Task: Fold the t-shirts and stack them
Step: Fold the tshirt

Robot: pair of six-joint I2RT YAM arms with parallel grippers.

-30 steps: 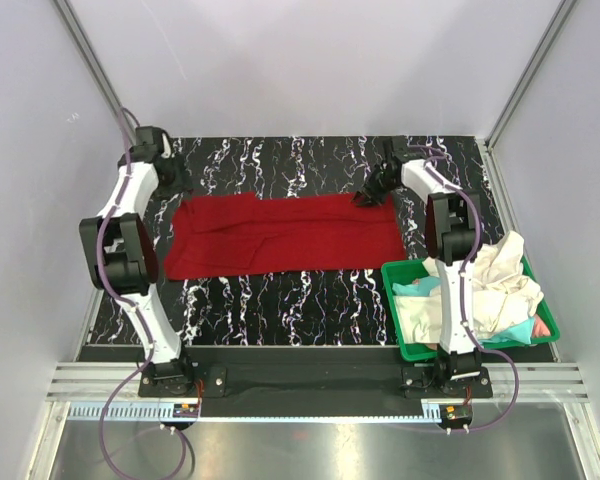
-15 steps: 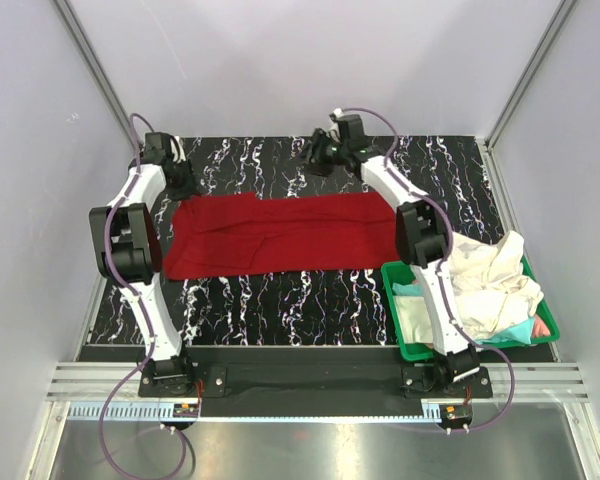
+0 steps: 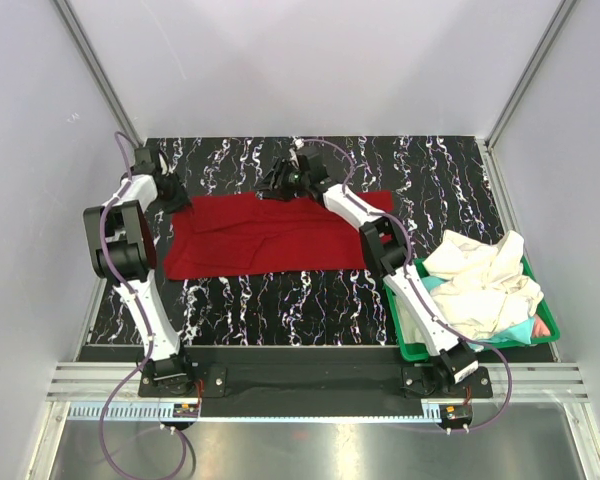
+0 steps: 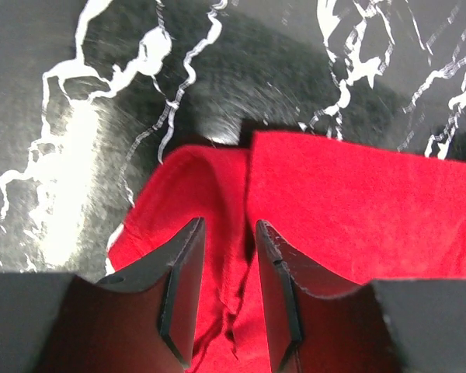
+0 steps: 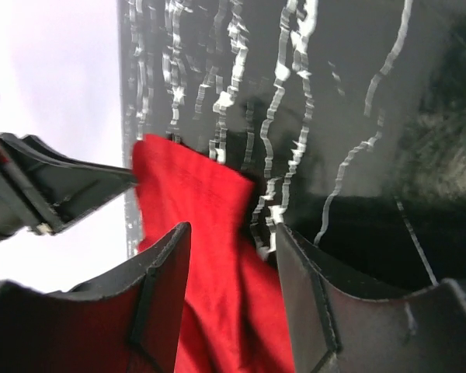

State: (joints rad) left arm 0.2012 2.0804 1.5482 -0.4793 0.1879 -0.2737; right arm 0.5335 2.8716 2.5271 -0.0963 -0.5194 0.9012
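The deep red t-shirt point(image 3: 260, 240) lies spread flat across the black marbled table. My left gripper point(image 3: 172, 197) is at its far left corner. In the left wrist view, my left gripper point(image 4: 229, 225) has its fingers still apart, on either side of a bunched fold of the red cloth point(image 4: 357, 202). My right gripper point(image 3: 277, 185) is at the middle of the shirt's far edge, its arm lying over the shirt's right part. In the right wrist view, my right gripper point(image 5: 233, 229) has its jaws apart, with red cloth point(image 5: 194, 202) between them. The cream-white t-shirt point(image 3: 480, 280) lies heaped in the bin, with teal cloth point(image 3: 517, 330) under it.
The green bin point(image 3: 547, 322) stands at the near right corner of the table. Grey walls close in the back and both sides. The left gripper's body shows at the left of the right wrist view point(image 5: 39, 186).
My right gripper has left the shirt's far right corner, swung up and leftward, and come down at the middle of the far edge. My left gripper has stayed at the far left corner.
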